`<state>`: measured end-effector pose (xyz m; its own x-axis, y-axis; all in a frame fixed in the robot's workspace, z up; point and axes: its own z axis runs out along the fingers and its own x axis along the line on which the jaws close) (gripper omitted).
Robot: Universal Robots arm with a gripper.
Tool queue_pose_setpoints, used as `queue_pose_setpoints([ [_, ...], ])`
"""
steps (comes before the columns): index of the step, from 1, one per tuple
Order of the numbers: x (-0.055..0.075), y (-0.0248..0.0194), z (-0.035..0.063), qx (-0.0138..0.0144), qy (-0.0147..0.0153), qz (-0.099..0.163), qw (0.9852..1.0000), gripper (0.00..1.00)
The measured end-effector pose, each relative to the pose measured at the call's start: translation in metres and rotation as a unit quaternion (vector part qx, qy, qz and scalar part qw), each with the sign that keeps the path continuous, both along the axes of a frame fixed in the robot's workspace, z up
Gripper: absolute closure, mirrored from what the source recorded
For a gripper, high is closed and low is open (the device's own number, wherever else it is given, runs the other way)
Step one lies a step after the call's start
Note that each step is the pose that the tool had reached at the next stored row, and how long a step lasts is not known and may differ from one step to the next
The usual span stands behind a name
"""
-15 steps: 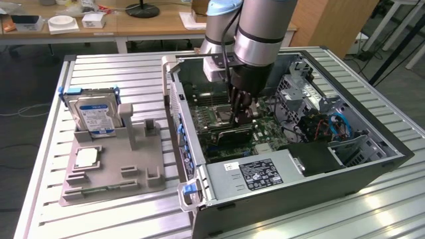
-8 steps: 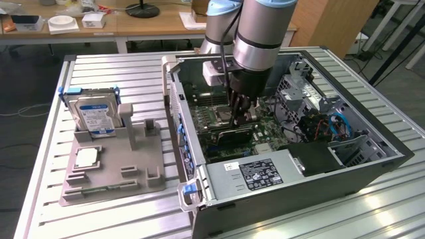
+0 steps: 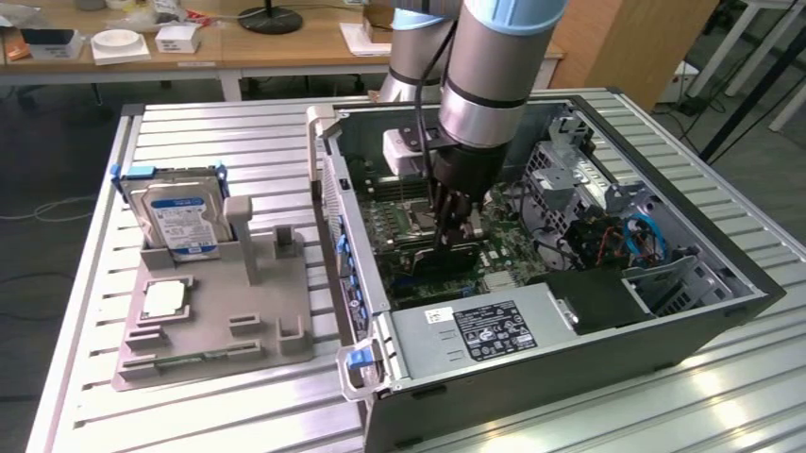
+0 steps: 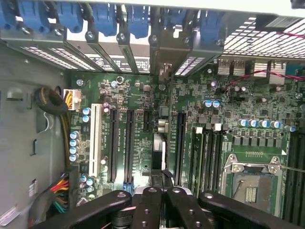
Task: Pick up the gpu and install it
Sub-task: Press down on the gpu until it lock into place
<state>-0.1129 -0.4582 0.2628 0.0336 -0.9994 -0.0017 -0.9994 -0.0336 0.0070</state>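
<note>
Inside the open computer case (image 3: 705, 326), my gripper (image 3: 447, 236) reaches down over the green motherboard (image 3: 504, 255). It is shut on the gpu (image 3: 441, 260), a thin dark card that stands on edge just below the fingers, low over the board's expansion slots. In the wrist view the black fingers (image 4: 147, 205) are pressed together around the card's narrow dark top edge (image 4: 160, 175). That edge lines up with the black slots (image 4: 129, 143) and points toward the rear bracket openings (image 4: 164, 52). I cannot tell whether the card touches a slot.
A grey tray (image 3: 252, 326) on the exterior view's left holds the silver hard drive (image 3: 180, 219) and the small CPU chip (image 3: 165, 300). The power supply (image 3: 485, 330), cables (image 3: 636, 236) and the drive cage crowd the case. An open CPU socket (image 4: 250, 183) lies beside the slots.
</note>
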Motion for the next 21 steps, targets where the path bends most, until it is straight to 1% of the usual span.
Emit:
queue_pose_setpoints([
  [1, 0.0, -0.0001, -0.0012, -0.0006, 0.0003, 0.0, 1.0, 0.89],
  [4, 0.0, -0.0001, -0.003, -0.0012, 0.0003, 0.0, 1.0, 0.89],
  [7, 0.0, 0.0, -0.0036, -0.0005, 0.0, 0.0, 1.0, 0.89],
  [8, 0.0, 0.0003, -0.0012, 0.0012, -0.0009, 0.0, 1.0, 0.89],
  [10, 0.0, 0.0001, 0.0087, 0.0, 0.0001, 0.0, 1.0, 0.89],
  [16, 0.001, 0.0, 0.0362, -0.0001, 0.0003, 0.0, 1.0, 0.89],
  [21, 0.008, 0.0, 0.0591, -0.0002, 0.0008, -0.001, 1.0, 0.89],
])
